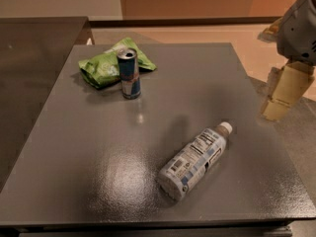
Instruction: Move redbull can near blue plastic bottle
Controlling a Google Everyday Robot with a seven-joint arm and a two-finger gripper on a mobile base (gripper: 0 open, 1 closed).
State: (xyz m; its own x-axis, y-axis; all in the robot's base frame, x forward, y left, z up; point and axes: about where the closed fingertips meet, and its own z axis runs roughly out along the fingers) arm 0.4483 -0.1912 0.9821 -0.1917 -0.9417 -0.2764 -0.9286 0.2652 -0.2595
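Note:
The redbull can (130,73) stands upright at the back left of the grey table (74,172), right in front of the green snack bag. The blue plastic bottle (195,159) lies on its side at the front right, with its white cap pointing to the back right. My gripper (285,92) hangs at the right edge of the view, beyond the table's right edge and above the floor. It holds nothing and is far from the can.
A green snack bag (103,63) lies behind the can. A darker counter (34,48) adjoins the table on the left. Tan floor shows at the back and grey floor to the right.

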